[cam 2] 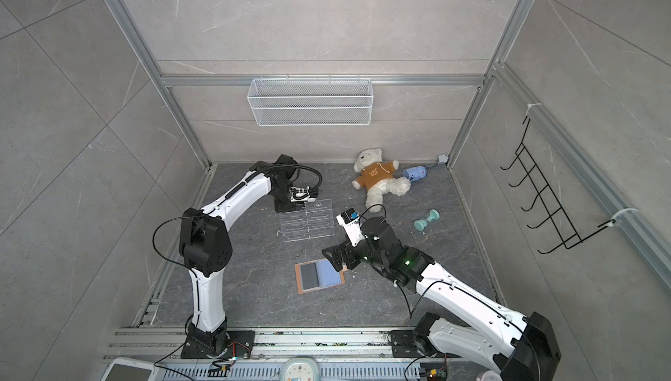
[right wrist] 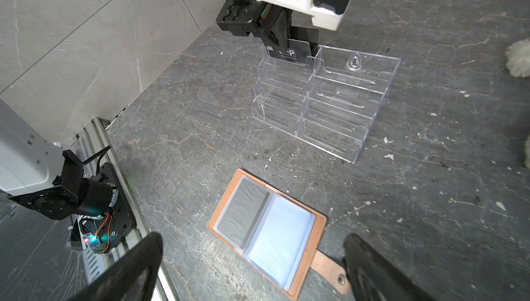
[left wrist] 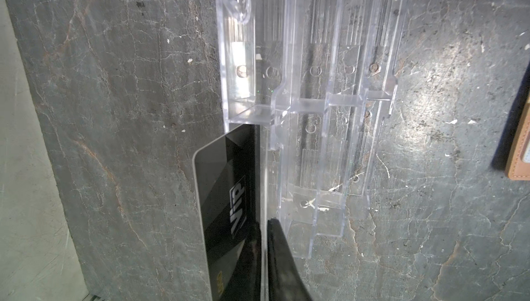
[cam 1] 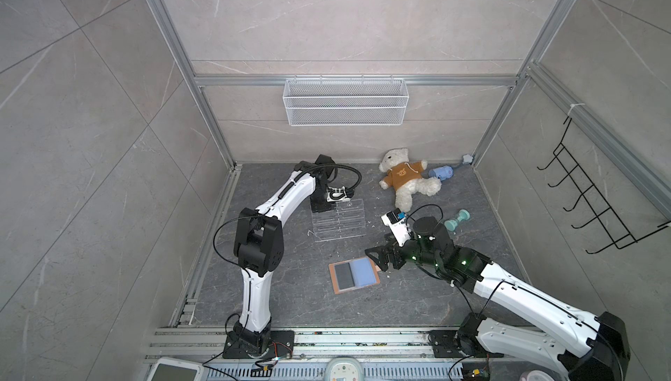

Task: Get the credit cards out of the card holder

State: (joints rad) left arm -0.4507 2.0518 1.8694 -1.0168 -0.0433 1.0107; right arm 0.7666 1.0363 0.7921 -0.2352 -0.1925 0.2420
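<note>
Extraction done, racking under way
Found right hand [right wrist: 252,239] spread wide and empty, poised over the open card holder [right wrist: 318,222] lying flat on the counter [right wrist: 183,130], close by its strap tab [right wrist: 329,268]. Noted one grey sleeve empty; facing pale blue sleeve [right wrist: 279,236] apparently vacant. Farther back, noted left hand [left wrist: 262,225] at the clear rack [right wrist: 338,113], fingers [left wrist: 281,256] nearly together against a Vip card [left wrist: 226,187] standing in the rear pocket; unable to tell whether grasped or released. Judged outstanding: no card seen in the sleeves
</note>
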